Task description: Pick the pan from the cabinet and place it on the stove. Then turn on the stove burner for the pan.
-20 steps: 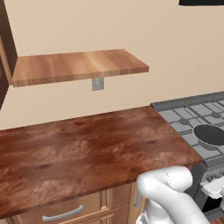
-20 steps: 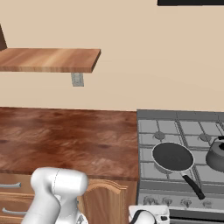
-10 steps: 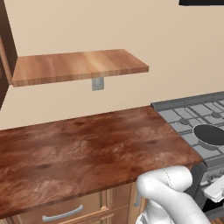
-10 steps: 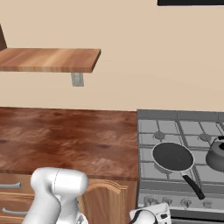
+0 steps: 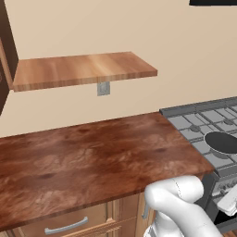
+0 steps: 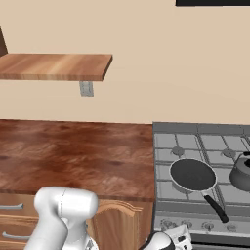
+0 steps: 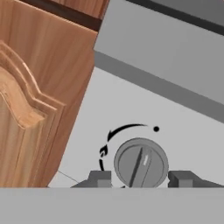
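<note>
The pan (image 6: pixel 193 175) sits on the stove (image 6: pixel 205 146), front-left burner. Burner step in hand: gripper (image 7: pixel 141 176), jaws parted, straddles a knob (image 7: pixel 141 162), apparently without gripping. Next move calls for closing and turning it

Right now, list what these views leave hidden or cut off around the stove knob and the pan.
- Fingers: hand view, the bottom band hides all but the tips; contact with the knob cannot be told.
- Pan: left base view, cut by the right edge, handle unseen.
- Kettle: right base view, cut by the right edge.
- Stove knobs: right base view, too small to read.
</note>
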{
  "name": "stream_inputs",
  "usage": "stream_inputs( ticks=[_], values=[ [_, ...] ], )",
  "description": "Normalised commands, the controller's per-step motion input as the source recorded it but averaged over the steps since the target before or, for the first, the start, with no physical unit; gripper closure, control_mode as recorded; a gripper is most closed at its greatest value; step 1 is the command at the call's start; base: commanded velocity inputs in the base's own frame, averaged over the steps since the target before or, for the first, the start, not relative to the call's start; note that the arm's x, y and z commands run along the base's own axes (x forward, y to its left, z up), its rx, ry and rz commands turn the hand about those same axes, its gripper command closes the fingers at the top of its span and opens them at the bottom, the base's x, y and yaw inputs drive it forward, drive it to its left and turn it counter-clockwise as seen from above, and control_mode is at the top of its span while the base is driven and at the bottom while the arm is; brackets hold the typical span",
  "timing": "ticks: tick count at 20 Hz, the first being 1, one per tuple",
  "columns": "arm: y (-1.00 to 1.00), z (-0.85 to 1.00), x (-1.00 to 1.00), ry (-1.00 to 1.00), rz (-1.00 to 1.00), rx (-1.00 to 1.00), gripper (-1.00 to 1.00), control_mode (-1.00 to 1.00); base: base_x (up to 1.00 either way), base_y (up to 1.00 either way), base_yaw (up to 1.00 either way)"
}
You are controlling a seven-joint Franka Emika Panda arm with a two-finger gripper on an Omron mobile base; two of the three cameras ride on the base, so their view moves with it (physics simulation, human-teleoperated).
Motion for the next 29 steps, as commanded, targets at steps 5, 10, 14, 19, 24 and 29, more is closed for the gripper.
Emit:
stream_inputs(
  ticks=[5,10,14,19,24,29],
  values=[
    [0.02,0.07,-0.30,-0.06,0.00,0.00,1.00,-1.00,0.00,0.00,0.00],
    [0.00,0.25,-0.22,-0.03,0.00,-0.11,1.00,-1.00,0.00,0.00,0.00],
    [0.00,0.17,-0.25,-0.03,0.00,-0.21,1.00,-1.00,0.00,0.00,0.00],
    [0.00,0.11,-0.30,-0.02,0.00,-0.23,1.00,-1.00,0.00,0.00,0.00],
    [0.10,0.00,-0.23,0.01,0.00,-0.07,1.00,-1.00,0.00,0.00,0.00],
    [0.25,0.11,-0.40,0.00,0.00,-0.06,-1.00,-1.00,0.00,0.00,0.00]
  ],
)
